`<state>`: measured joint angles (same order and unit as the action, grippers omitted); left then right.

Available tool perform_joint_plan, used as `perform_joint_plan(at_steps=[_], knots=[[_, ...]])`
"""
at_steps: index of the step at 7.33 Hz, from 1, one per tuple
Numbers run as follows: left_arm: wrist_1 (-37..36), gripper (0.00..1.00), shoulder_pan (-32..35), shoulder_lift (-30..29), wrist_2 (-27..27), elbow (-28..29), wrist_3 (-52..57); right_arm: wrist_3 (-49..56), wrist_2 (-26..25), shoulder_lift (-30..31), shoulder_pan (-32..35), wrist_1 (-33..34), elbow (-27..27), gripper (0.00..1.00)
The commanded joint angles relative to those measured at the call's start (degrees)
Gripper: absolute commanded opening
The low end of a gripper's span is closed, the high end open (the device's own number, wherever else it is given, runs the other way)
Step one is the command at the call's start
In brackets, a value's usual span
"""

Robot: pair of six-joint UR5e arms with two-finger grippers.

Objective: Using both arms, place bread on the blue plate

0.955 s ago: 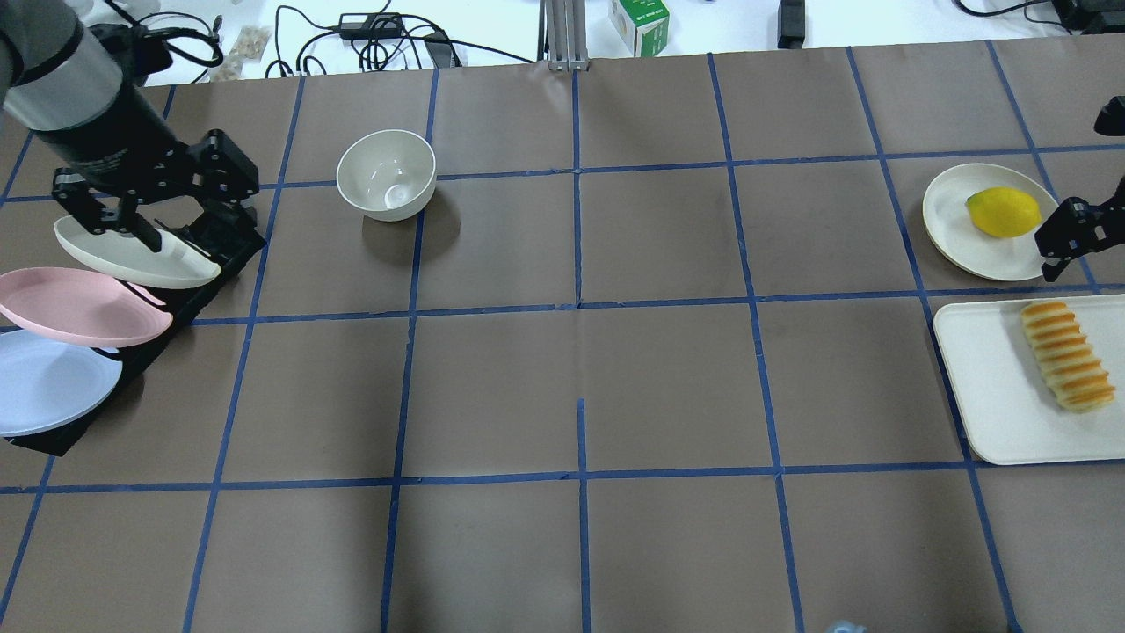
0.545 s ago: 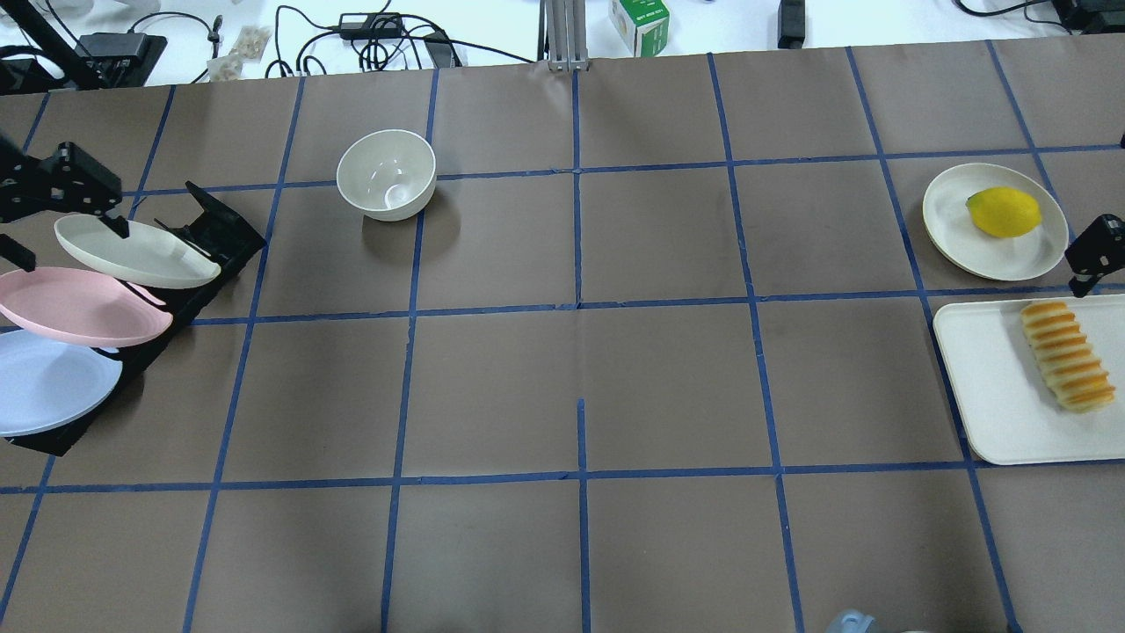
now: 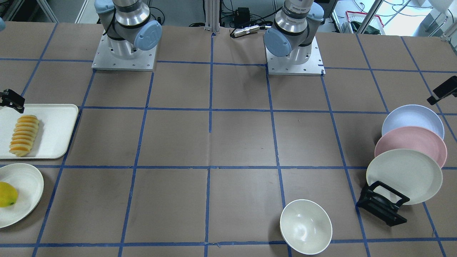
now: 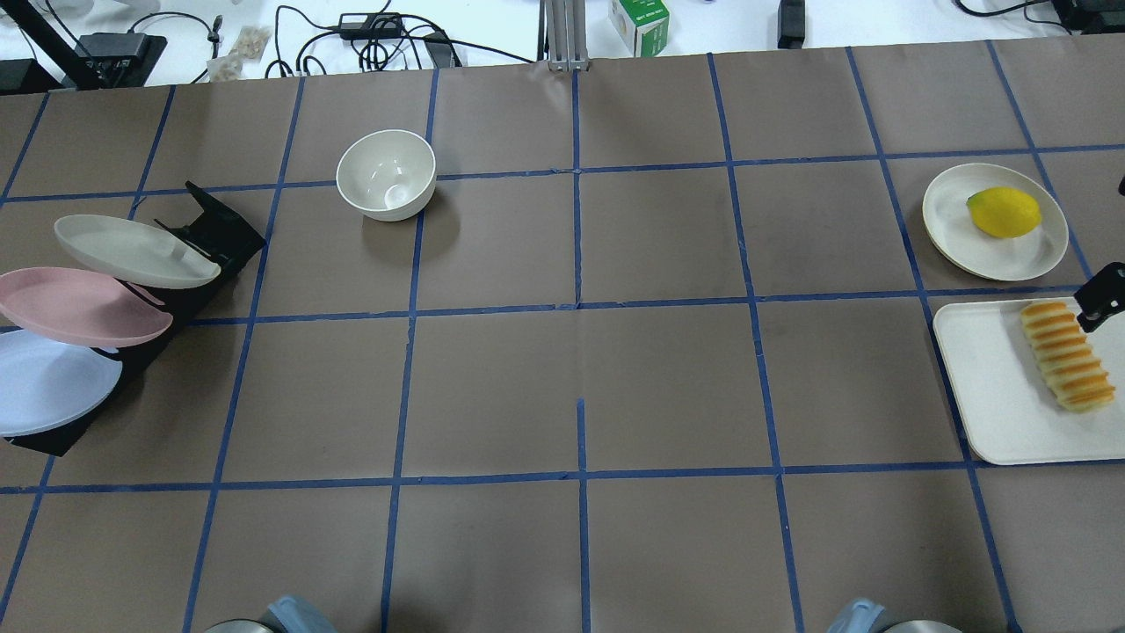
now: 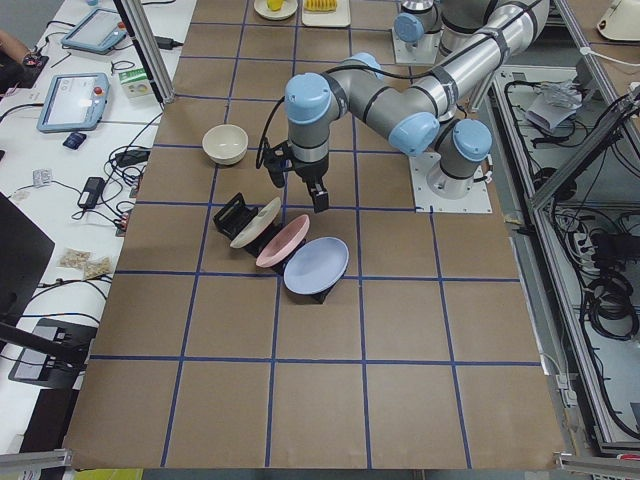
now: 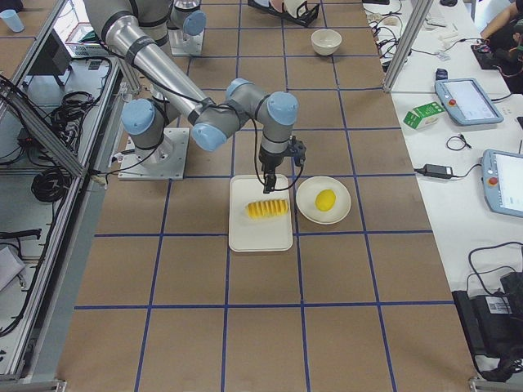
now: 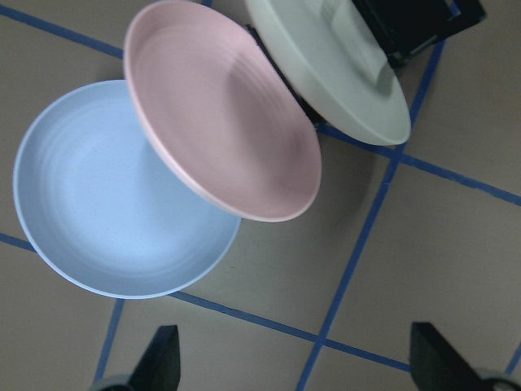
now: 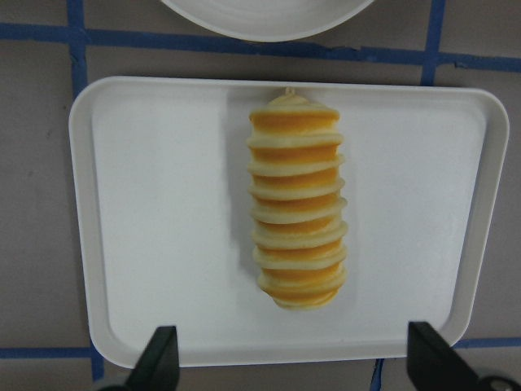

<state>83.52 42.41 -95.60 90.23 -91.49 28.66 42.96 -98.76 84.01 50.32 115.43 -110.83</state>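
Bread [image 8: 297,212] flat on tray [image 8: 163,204]; right claw [image 8: 297,365] above it, fingers spread wide, no contact. Blue plate [image 7: 106,204] tilted in rack [image 4: 220,233] at worktop's [image 4: 580,369] opposite end, partly under pink plate [image 7: 212,106]. Left claw [image 7: 293,366] hovering over those plates, spread wide, empty. Lemon [image 4: 1004,212] on white plate [image 4: 954,220] just beside tray.

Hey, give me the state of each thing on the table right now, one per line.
bread: lying on white tray, ungrasped
blue plate: tilted in black rack, empty
pink plate: tilted in rack
cream plate: tilted in rack
bowl: upright, empty
lemon: on round white plate
left tool: open, over plates
right tool: open, over bread
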Motion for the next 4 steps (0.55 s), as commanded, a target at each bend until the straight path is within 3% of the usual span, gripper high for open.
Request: perform_joint_plan(at_steps=[1, 3, 4], knots=[[-5.4, 1.0, -6.4, -3.8, -0.4, 0.0, 9.3, 5.2, 1.4, -0.6, -2.2, 4.4, -3.6, 1.0], [-9.2, 1.0, -9.5, -8.8, -2.2, -0.1, 13.0, 4.4, 3.4, -1.0, -2.3, 7.2, -4.3, 1.0], [-9.4, 1.0, -10.6, -10.7, -3.6, -0.4, 13.1, 5.4, 10.4, -2.4, -2.4, 7.5, -4.2, 1.0]])
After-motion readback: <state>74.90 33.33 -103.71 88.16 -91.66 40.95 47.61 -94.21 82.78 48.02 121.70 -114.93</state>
